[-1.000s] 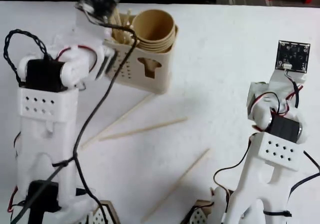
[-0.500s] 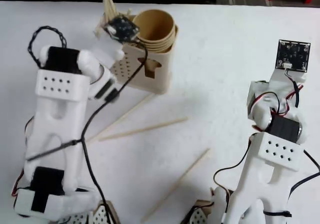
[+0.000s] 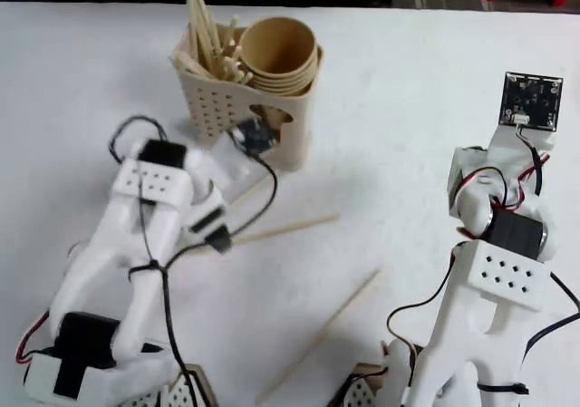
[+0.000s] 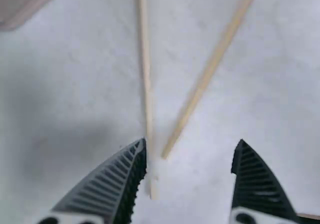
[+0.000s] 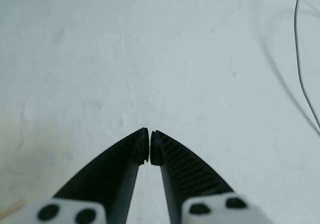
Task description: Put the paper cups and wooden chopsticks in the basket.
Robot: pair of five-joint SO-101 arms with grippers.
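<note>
The left arm [image 3: 149, 235] is hiding parts of two chopsticks [image 3: 290, 227] on the table [image 3: 408, 81]. The basket [image 4: 22, 2] is showing blurred, running off the left wrist view's edge.

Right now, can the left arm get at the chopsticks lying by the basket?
Probably yes: the left gripper is open over two chopsticks, their ends by its fingers, nothing covering them.
</note>
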